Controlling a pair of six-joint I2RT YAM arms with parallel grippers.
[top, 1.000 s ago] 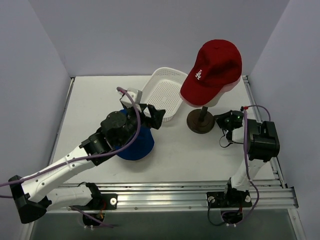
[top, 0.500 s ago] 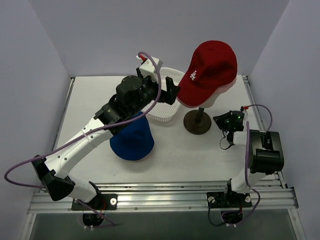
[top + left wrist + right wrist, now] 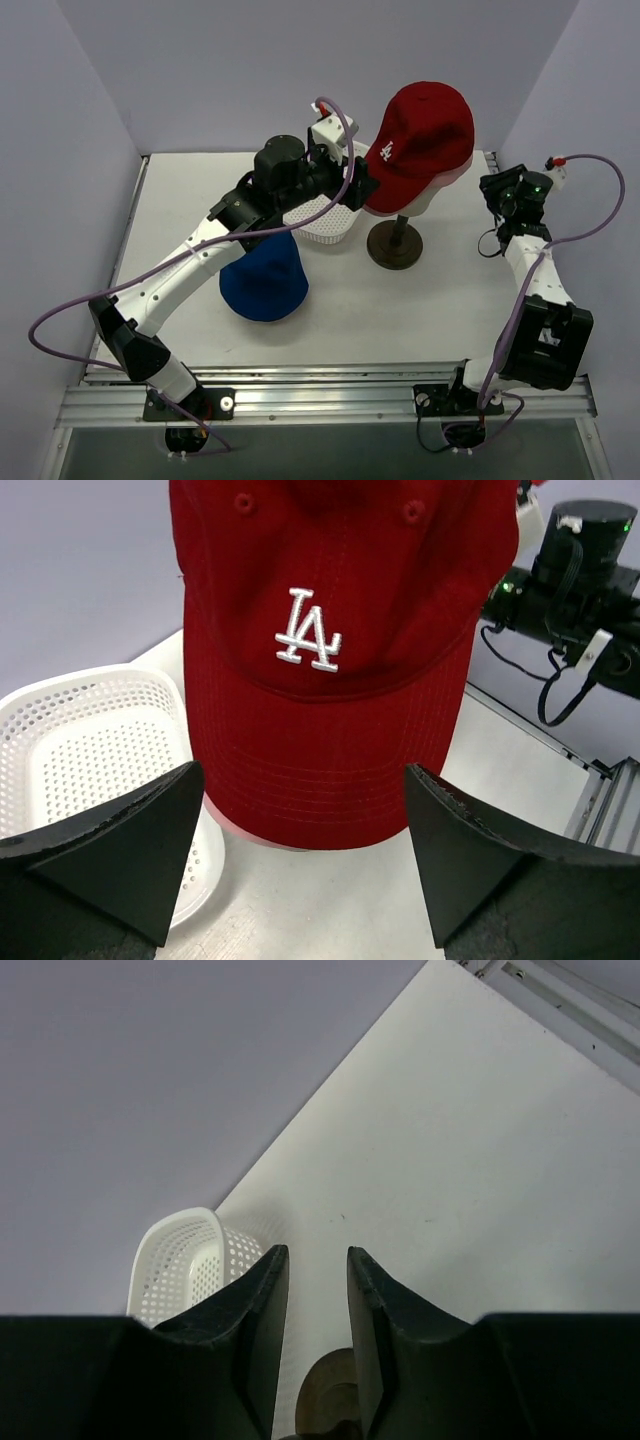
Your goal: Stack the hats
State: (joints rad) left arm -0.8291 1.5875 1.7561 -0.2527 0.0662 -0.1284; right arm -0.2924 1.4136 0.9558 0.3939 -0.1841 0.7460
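**A:** Entry one, nearest the arm bases?
**B:** Royal-blue soft fabric bucket hat (image 3: 262,282). It sits alone on the white bench (image 3: 180,200), well behind and below the left jaws and partly under that arm. It is not stacked with anything.

**A:** Entry two?
**B:** Left jaws: spread wide and holding nothing. They face the brim of the dark red fabric baseball cap with the white "LA" logo (image 3: 320,590). The brim lies just ahead of the tips and between them, and I see no contact.

**A:** What carries that cap?
**B:** Cream egg-shaped mannequin head (image 3: 425,202) on a brown stand (image 3: 395,246). A pale pink edge (image 3: 452,178) shows just beneath the red brim. I take it for the pink baseball cap worn under the red one; little else of it shows.

**A:** Right jaws?
**B:** Parted by a narrow gap, gripping nothing. They are raised on the side of the head opposite the left jaws.

**A:** Farthest entry?
**B:** White perforated plastic basket (image 3: 80,730), low and to the left of the left jaws.

**A:** Tally?
**B:** By my reckoning, two of the three hats are stacked, both on the head. The blue hat has yet to join them.
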